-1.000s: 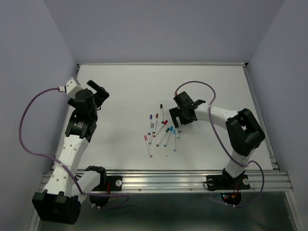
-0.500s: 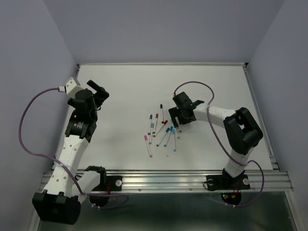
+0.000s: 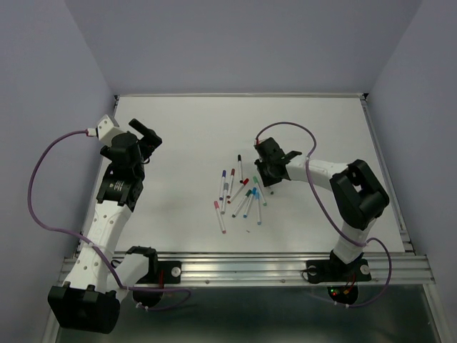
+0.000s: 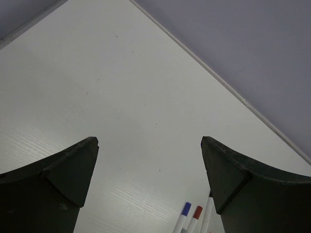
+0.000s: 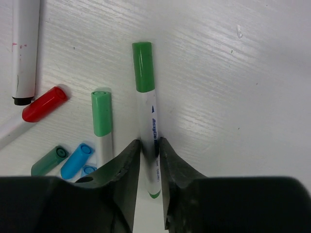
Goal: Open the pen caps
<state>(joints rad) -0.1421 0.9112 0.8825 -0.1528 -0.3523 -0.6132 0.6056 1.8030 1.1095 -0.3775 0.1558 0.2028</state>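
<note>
I have the right gripper down on the table at the right edge of the scattered pens. Its jaws are clamped on the white barrel of one pen, whose green cap is on and points away from the fingers. A second green-capped pen and a red cap lie just beside it. The left gripper hangs well apart on the left side, jaws wide apart and holding nothing.

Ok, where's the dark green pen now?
The dark green pen lies on the table at the lower left of the right wrist view, just left of a blue pen.
</note>
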